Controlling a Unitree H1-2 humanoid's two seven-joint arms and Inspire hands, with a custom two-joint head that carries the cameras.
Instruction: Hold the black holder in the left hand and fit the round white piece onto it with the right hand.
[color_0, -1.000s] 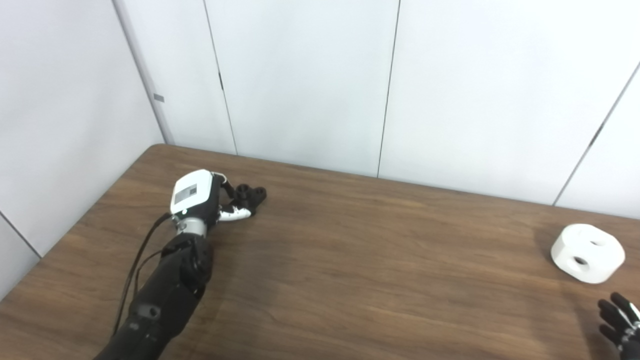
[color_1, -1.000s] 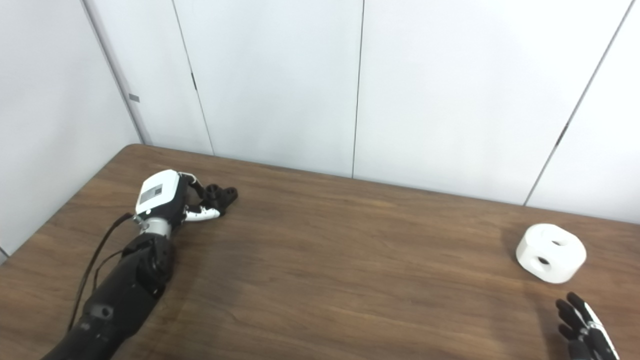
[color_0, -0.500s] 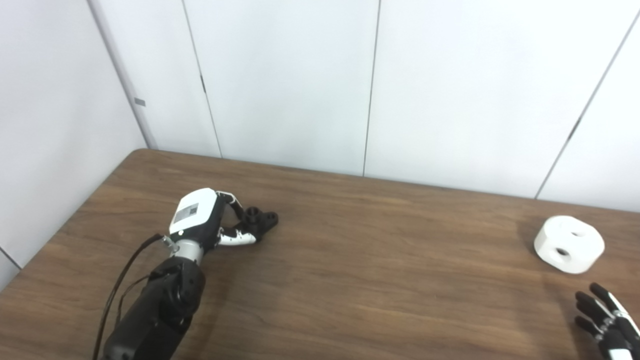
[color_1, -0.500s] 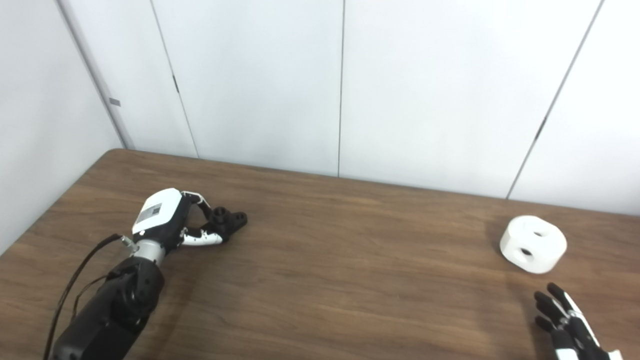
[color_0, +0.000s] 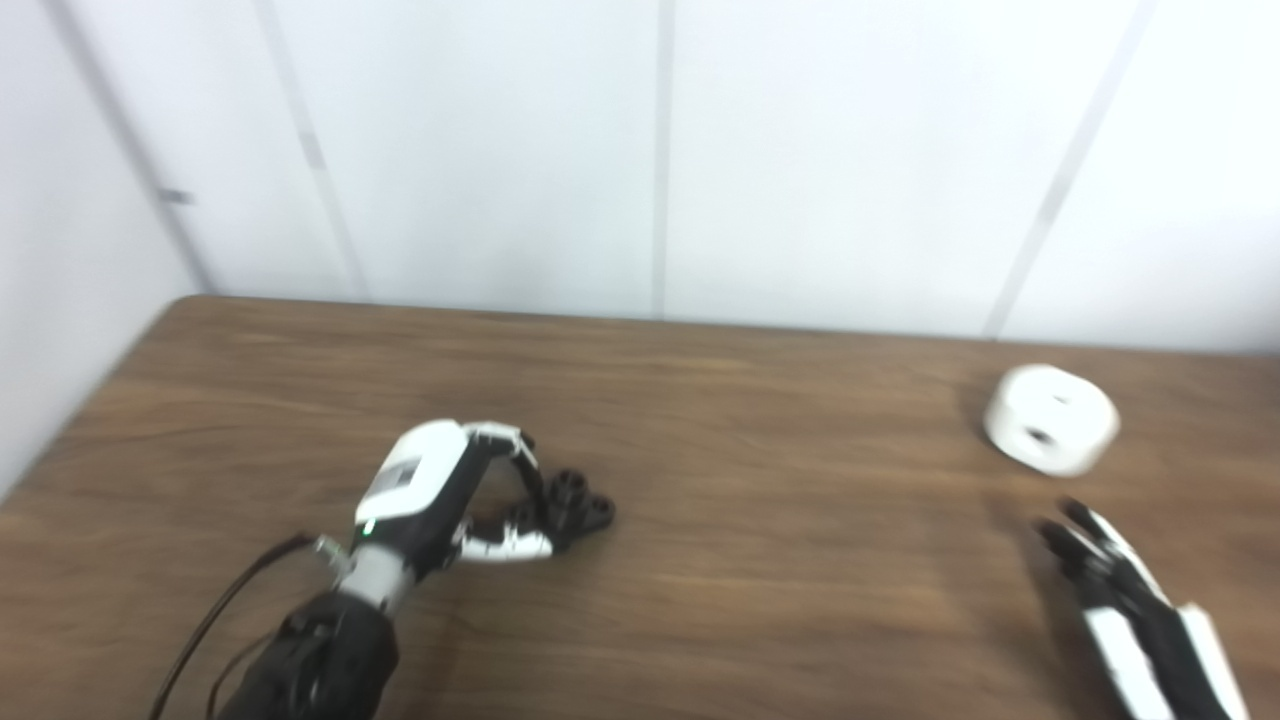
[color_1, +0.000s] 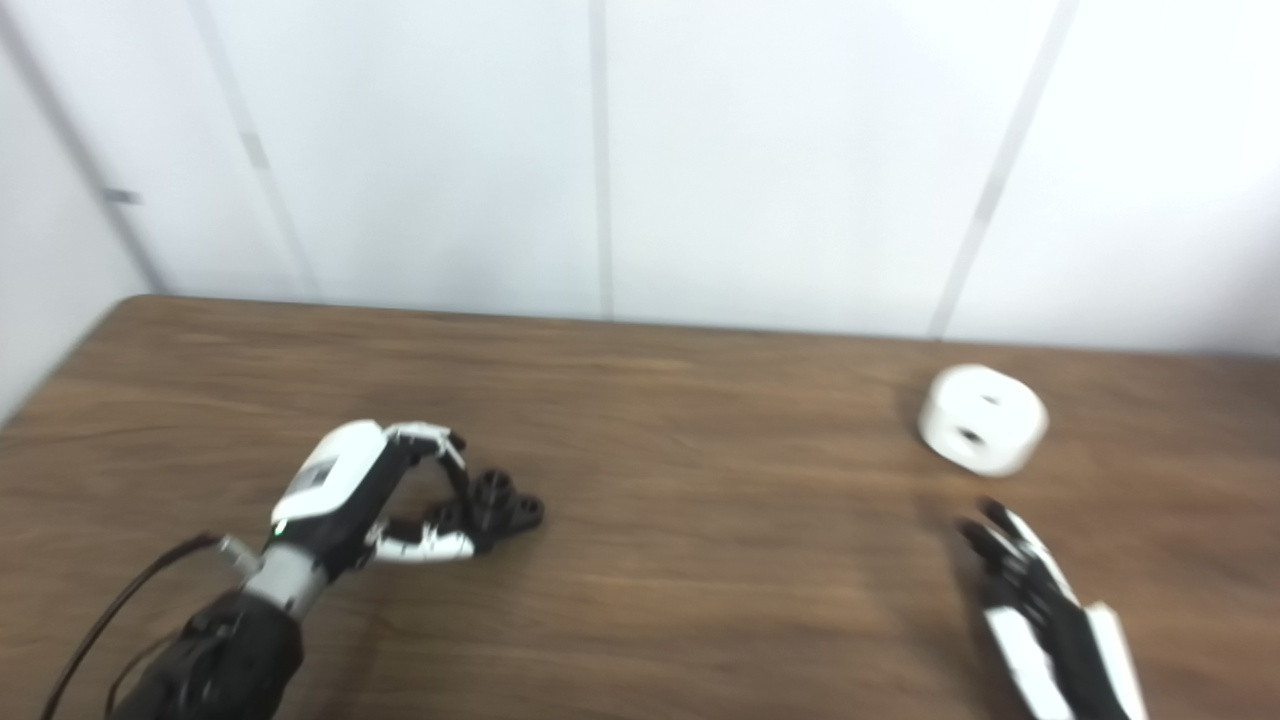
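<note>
While both views are motion-blurred, the layout reads clearly enough. The left hand has fingers and thumb curled around the near end of the black holder, which lies low over the table left of centre; whether it is lifted off the wood, I cannot tell. The right hand is empty, fingers stretched out and apart, near the round white piece but not touching it. That piece sits on the table far right, well apart from the holder.

Judgement on handling: the white piece looks like rigid moulded or printed plastic, a squat drum with a hole on top and one in its side wall. Probably light, stiff, not fragile, with a smooth wall that could slip. Best hold: thumb opposite fingers across the curved wall, keeping the holes uncovered for mating. The holder looks small, hard and knobbly, with ring-like ends protruding past the fingers; the grip should stay on the near end so those stay exposed.
</note>
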